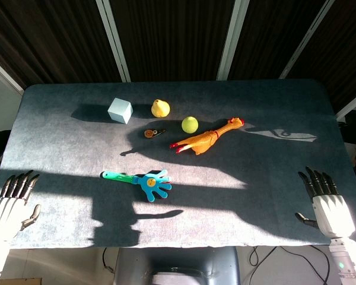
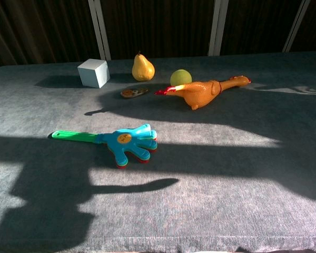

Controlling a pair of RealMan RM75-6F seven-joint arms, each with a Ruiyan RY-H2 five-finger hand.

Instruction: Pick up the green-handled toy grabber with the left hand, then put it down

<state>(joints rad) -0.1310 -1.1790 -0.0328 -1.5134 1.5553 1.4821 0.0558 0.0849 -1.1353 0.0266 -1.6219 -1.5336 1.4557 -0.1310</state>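
Left hand (image 1: pixel 9 205) empty, fingers spread, well apart from grabber (image 1: pixel 139 180) on worktop (image 1: pixel 255 196); light stiff plastic, best gripped by slim green handle (image 1: pixel 115 176).

Sunlit grey table (image 1: pixel 273 202) (long shadows) before dark slatted wall (image 1: pixel 172 35).

Green-handled blue toy grabber (image 1: pixel 143 181), orange rubber chicken (image 1: pixel 206 139), yellow pear (image 1: pixel 160 108), pale blue cube (image 1: pixel 120 110).

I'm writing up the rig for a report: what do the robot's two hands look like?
Both look alike in the head view: the left hand and right hand have white, plate-like backs with dark, segmented fingers and a dark thumb. A white wrist section with a small green light shows below the right hand. Cables are visible on the floor.
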